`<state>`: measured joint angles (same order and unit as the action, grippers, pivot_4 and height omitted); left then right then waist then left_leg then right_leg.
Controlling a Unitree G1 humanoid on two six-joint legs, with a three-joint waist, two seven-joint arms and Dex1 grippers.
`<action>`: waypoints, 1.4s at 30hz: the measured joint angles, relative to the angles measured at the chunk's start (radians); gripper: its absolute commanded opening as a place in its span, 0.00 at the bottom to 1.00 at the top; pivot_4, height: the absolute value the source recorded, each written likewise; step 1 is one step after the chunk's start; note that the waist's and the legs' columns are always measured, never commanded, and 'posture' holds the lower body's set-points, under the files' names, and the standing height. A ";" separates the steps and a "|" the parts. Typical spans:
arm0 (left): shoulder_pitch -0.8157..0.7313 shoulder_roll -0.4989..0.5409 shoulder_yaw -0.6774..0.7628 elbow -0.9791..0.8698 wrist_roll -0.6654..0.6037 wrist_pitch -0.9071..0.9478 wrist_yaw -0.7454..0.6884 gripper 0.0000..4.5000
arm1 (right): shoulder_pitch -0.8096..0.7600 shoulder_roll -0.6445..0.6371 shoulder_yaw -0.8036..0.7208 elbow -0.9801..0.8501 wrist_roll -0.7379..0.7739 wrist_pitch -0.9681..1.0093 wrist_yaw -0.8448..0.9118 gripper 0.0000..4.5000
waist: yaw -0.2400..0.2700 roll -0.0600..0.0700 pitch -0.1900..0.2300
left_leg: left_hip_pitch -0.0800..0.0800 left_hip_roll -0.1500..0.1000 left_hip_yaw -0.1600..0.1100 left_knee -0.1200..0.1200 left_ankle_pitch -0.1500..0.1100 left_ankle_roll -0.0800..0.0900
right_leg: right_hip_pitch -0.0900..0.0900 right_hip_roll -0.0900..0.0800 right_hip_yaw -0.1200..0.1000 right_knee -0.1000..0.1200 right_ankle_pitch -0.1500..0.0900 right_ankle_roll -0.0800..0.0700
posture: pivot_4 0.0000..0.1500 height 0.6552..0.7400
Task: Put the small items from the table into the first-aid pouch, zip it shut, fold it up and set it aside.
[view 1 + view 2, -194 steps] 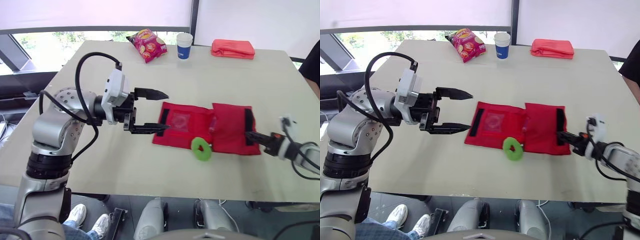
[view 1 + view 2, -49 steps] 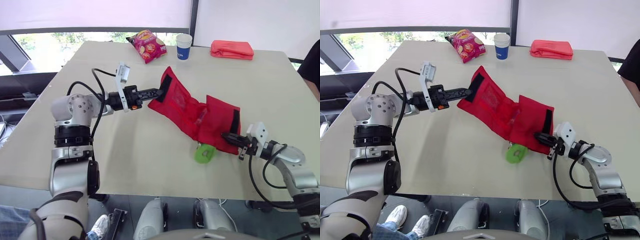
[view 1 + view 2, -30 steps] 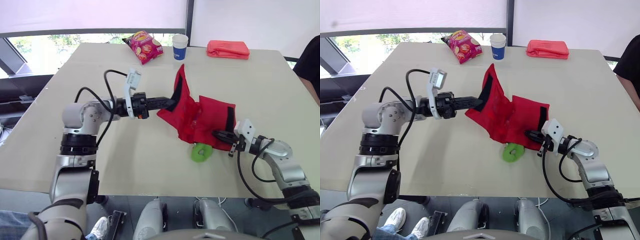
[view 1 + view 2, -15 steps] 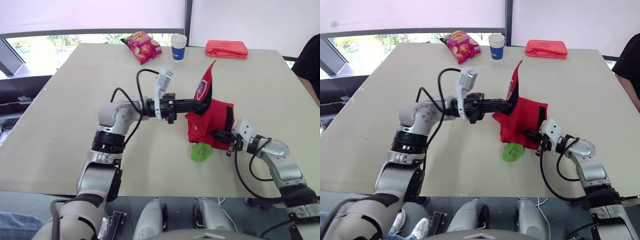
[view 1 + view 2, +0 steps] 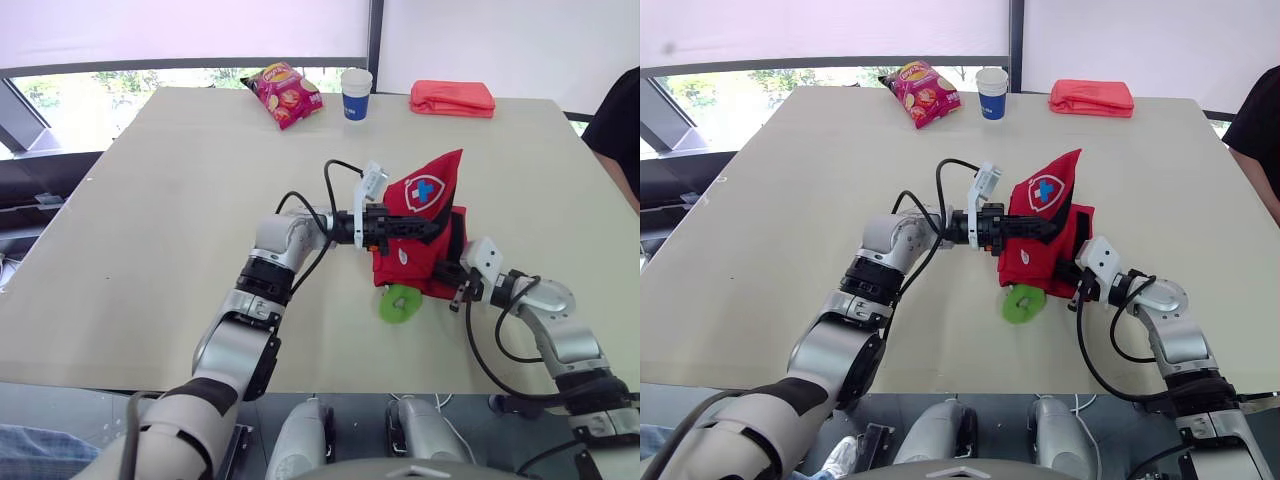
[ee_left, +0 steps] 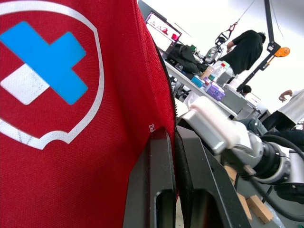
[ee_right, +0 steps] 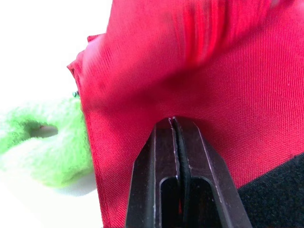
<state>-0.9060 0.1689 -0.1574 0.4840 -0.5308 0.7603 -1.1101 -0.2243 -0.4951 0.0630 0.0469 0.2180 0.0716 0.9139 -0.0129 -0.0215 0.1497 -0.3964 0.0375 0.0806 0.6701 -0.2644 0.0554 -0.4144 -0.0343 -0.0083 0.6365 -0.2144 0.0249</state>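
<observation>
Clamping the red pouch (image 5: 408, 262), left pincer (image 6: 173, 141) on raised flap (image 5: 428, 192), right pincer (image 7: 175, 124) on edge beside green ring (image 7: 45, 147)

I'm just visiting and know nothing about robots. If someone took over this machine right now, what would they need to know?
Left hand: shut on the red pouch, holding its cross-marked flap raised over the other half.
Right hand: shut on the pouch's near edge, low at the table.
Done: fold half made. The zip cannot be seen.
Left: lay the flap down and set the pouch aside. A green ring lies outside by the pouch's near edge; it seems to be a charm attached to the pouch.
</observation>
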 measured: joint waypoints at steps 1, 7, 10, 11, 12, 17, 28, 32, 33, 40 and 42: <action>0.000 0.000 0.000 0.002 0.002 -0.002 -0.003 0.00 | 0.012 -0.005 -0.003 -0.017 0.005 0.009 -0.003 0.01 | 0.000 0.000 0.000 | 0.000 0.000 0.000 0.000 0.000 0.000 | 0.000 0.000 0.000 0.000 0.000 0.000 | 1.00 1.00; 0.001 -0.016 -0.006 0.013 0.023 -0.007 -0.027 0.00 | 0.127 -0.055 -0.067 -0.224 0.084 0.105 -0.024 0.01 | 0.004 0.000 0.000 | -0.001 0.000 0.000 0.000 0.000 0.000 | 0.000 -0.001 0.000 -0.001 0.000 0.000 | 1.00 1.00; 0.001 -0.023 -0.009 0.015 0.031 -0.008 -0.034 0.00 | 0.168 -0.075 -0.102 -0.300 0.123 0.146 -0.031 0.01 | 0.004 0.000 0.000 | -0.001 0.000 0.000 0.000 0.000 0.000 | 0.000 -0.001 0.000 -0.001 0.000 0.000 | 1.00 1.00; 0.003 -0.027 -0.011 0.016 0.036 -0.006 -0.040 0.00 | 0.184 -0.082 -0.128 -0.340 0.150 0.166 -0.036 0.01 | 0.004 0.000 0.000 | -0.001 0.000 0.000 0.000 0.000 0.000 | 0.000 -0.001 0.000 -0.001 0.000 0.000 | 1.00 1.00; 0.003 -0.033 -0.015 0.016 0.039 -0.003 -0.043 0.00 | 0.209 -0.092 -0.168 -0.377 0.188 0.183 -0.040 0.01 | 0.003 0.000 0.000 | -0.001 0.000 -0.001 0.000 0.000 0.000 | 0.000 -0.001 0.000 -0.001 0.000 0.000 | 1.00 1.00; 0.007 -0.050 -0.041 0.020 0.060 -0.001 -0.051 0.00 | 0.268 -0.131 -0.321 -0.430 0.269 0.213 -0.059 0.01 | 0.010 0.000 0.000 | -0.002 0.000 -0.001 0.000 0.000 0.000 | 0.000 -0.001 -0.001 -0.003 -0.001 0.000 | 1.00 1.00; -0.001 -0.105 -0.057 0.126 0.146 -0.047 -0.028 0.07 | 0.341 -0.131 -0.410 -0.531 0.363 0.232 -0.085 0.00 | 0.010 0.000 0.000 | -0.002 0.000 -0.002 0.000 0.000 0.000 | 0.000 0.000 -0.002 -0.003 -0.001 0.001 | 1.00 1.00; -0.001 -0.122 -0.067 0.148 0.160 -0.050 -0.043 0.42 | 0.372 -0.153 -0.448 -0.607 0.412 0.269 -0.111 0.00 | 0.018 0.000 0.000 | -0.003 0.000 -0.002 0.000 0.000 0.001 | 0.000 -0.001 -0.002 -0.004 -0.001 0.001 | 1.00 1.00; -0.001 -0.125 -0.069 0.155 0.165 -0.050 -0.047 0.53 | 0.376 -0.158 -0.462 -0.622 0.422 0.276 -0.116 0.00 | 0.021 0.000 0.000 | -0.003 0.000 -0.002 0.000 0.000 0.001 | 0.000 -0.001 -0.002 -0.004 -0.001 0.001 | 1.00 1.00; -0.001 -0.151 -0.086 0.185 0.203 -0.113 -0.066 0.99 | 0.421 -0.194 -0.536 -0.701 0.497 0.323 -0.142 0.00 | 0.029 0.001 0.000 | -0.003 -0.001 -0.004 0.000 0.000 0.001 | 0.003 -0.001 -0.003 -0.007 -0.001 0.001 | 1.00 1.00; -0.001 -0.156 -0.089 0.198 0.217 -0.135 -0.071 0.99 | 0.438 -0.201 -0.554 -0.722 0.517 0.337 -0.153 0.00 | 0.029 0.001 -0.001 | -0.003 -0.001 -0.005 0.000 -0.001 0.001 | 0.003 -0.001 -0.003 -0.008 -0.001 0.001 | 1.00 1.00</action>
<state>-0.9066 0.0134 -0.2468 0.6824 -0.3143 0.6250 -1.1808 0.2136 -0.6960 -0.4911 -0.6754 0.7348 0.4090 0.7611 0.0157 -0.0208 0.1491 -0.3996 0.0369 0.0756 0.6700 -0.2651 0.0565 -0.4114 -0.0350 -0.0112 0.6284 -0.2150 0.0256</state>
